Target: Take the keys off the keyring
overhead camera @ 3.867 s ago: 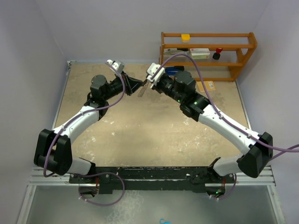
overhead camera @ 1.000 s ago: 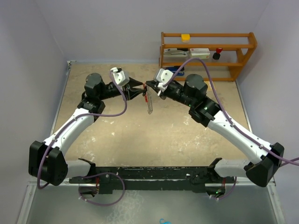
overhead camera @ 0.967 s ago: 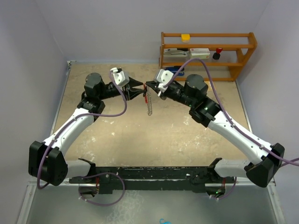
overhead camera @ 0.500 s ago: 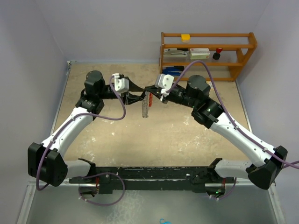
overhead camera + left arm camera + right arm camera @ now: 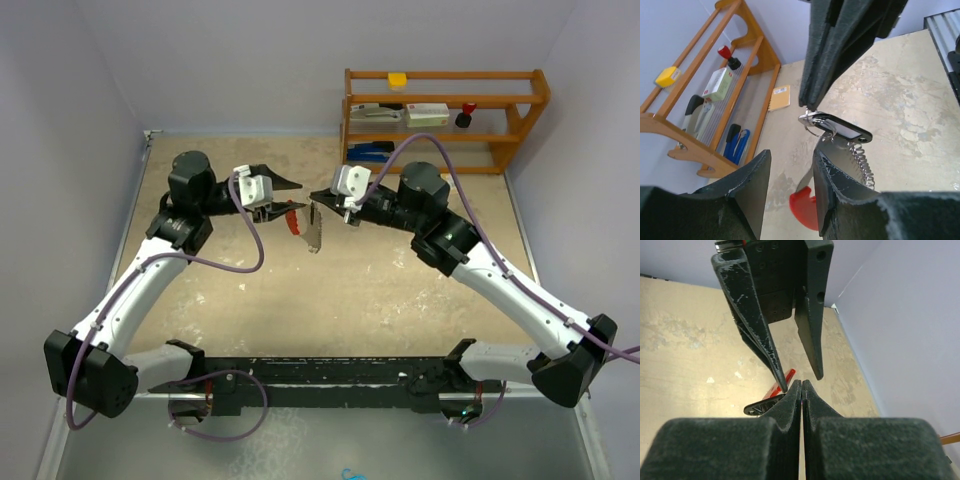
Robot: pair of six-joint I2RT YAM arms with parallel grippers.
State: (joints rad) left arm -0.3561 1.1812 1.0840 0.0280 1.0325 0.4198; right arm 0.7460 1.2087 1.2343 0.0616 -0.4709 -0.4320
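We see right fingers [image 5: 840,50] pressed together, pinching keys [image 5: 842,131] at edge; left fingers [image 5: 837,185] spread just beside red keyring [image 5: 802,207]; both over mid-desk [image 5: 350,290], shelf [image 5: 445,120] well apart.

The keyring [image 5: 863,166], a red crescent joined to a silvery coiled arc, hangs above the worktop [image 5: 350,290], its dark-headed keys [image 5: 841,128] pinched at the top by the closed right end effector [image 5: 315,197].

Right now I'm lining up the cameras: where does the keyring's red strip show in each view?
Top external: red strip, centre, between the arms.
Left wrist: bottom centre, between its own fingers.
Right wrist: centre, left of its fingertips.
Shared landmark: right gripper, shut on the keyring.
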